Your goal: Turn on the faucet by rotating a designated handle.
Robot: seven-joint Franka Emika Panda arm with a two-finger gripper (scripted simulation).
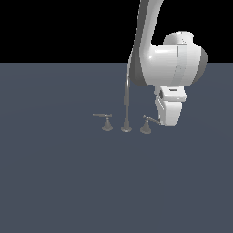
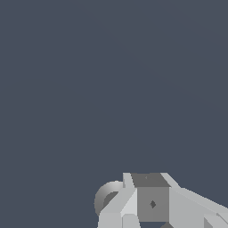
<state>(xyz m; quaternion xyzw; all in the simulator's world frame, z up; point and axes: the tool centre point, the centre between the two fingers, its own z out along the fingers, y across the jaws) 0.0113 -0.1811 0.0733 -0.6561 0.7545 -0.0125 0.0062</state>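
Note:
The faucet [image 1: 126, 109] stands mid-floor: a tall thin gooseneck spout on a round foot, with a lever handle on each side. The handle [image 1: 145, 125] on the exterior view's right has a cone base and a thin lever running rightward, whose end meets the white hand of my gripper [image 1: 167, 122]. My hand hangs low just to that handle's right. In the wrist view the fingers [image 2: 151, 200] show as one block with no gap, and nothing is held. A round grey cone, the handle [image 2: 106, 199], lies right beside them.
The twin handle [image 1: 107, 123], lever pointing to the exterior view's left, stands on the spout's other side. My arm [image 1: 148, 32] comes down from above, just behind the spout. Flat blue-grey floor [image 1: 68, 182] surrounds the faucet.

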